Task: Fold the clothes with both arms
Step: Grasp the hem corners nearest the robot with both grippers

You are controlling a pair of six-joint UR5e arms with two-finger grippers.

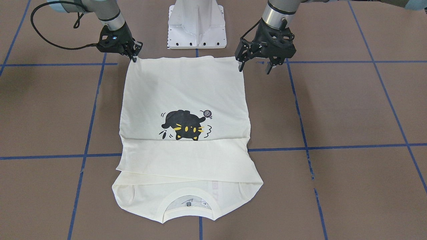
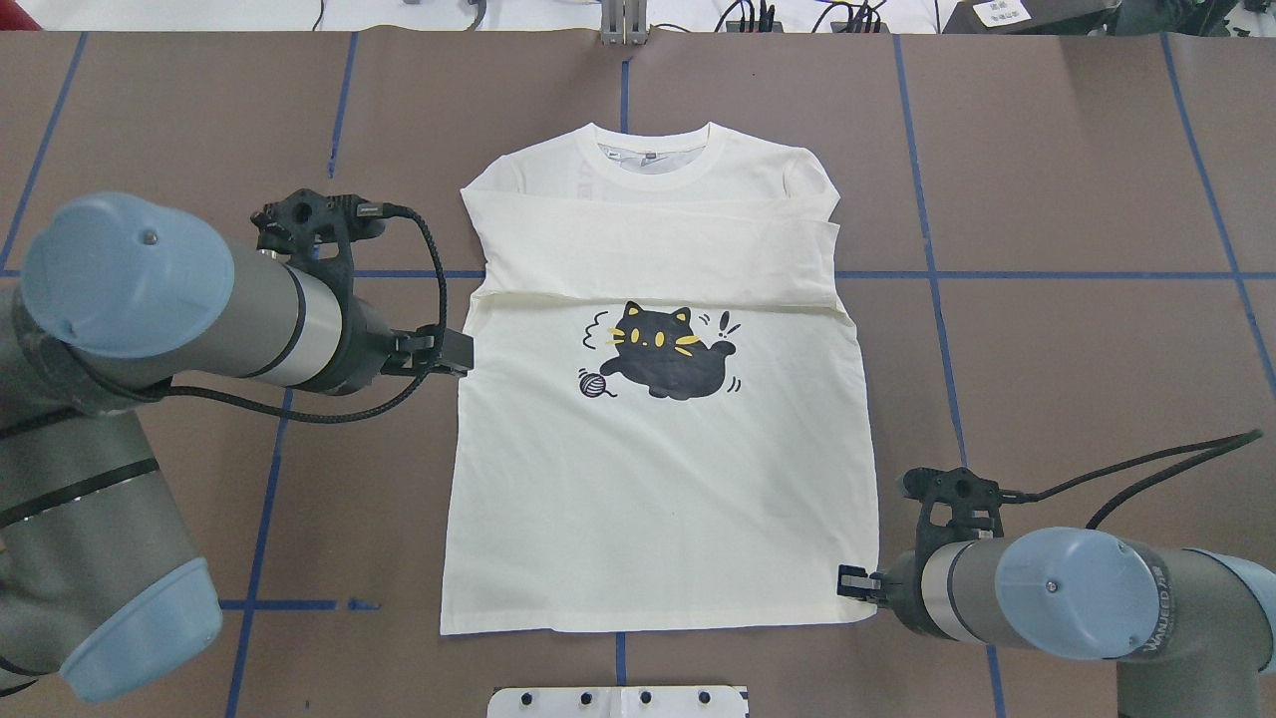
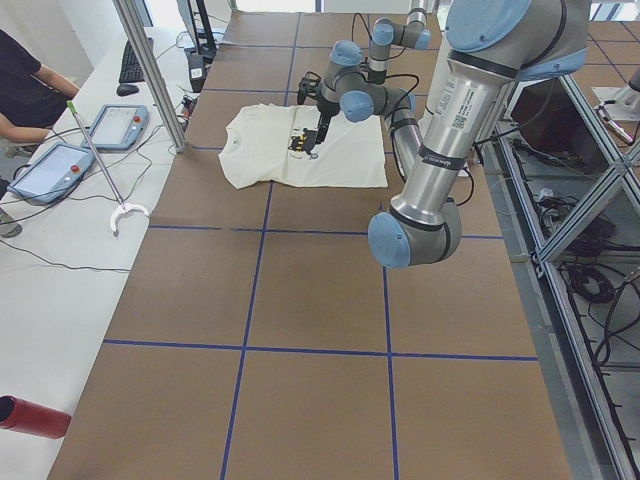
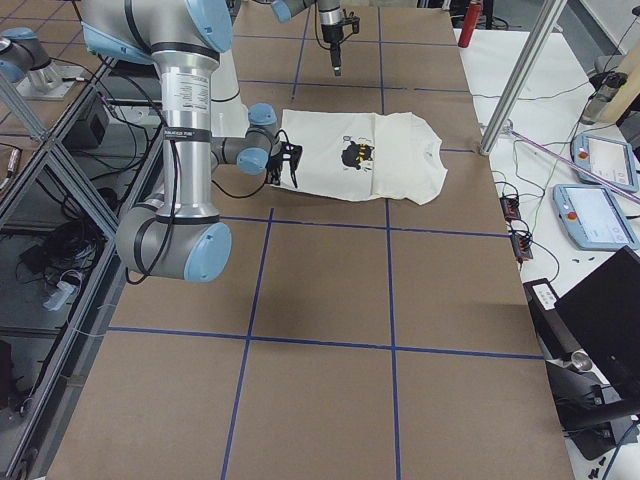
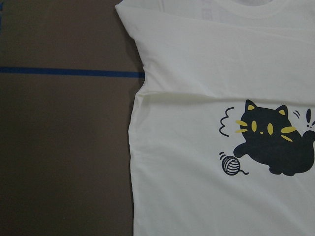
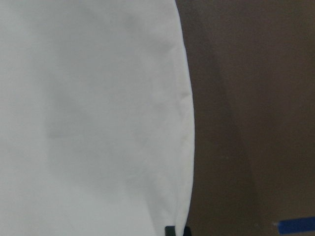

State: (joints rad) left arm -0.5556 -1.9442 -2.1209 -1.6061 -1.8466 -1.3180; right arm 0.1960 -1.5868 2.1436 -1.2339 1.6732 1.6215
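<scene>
The cream-white T-shirt (image 1: 186,86) lies flat on the brown table, cat print up, collar (image 2: 653,165) away from the robot. Its cloth is folded across the chest, above the print. My right gripper (image 1: 134,57) is low at the hem corner on the robot's right, also in the overhead view (image 2: 849,581). It is shut on that corner, and its fingertips (image 6: 176,230) sit at the cloth edge. My left gripper (image 1: 254,69) is open and empty. It hangs well above the table over the shirt's other side edge (image 5: 135,162).
The white pedestal base (image 1: 196,30) stands just behind the hem. Blue tape lines (image 1: 333,146) cross the table. A side table with tablets (image 3: 60,165) and a seated person (image 3: 25,90) lies beyond the collar end. A red bottle (image 3: 30,415) is at its near end.
</scene>
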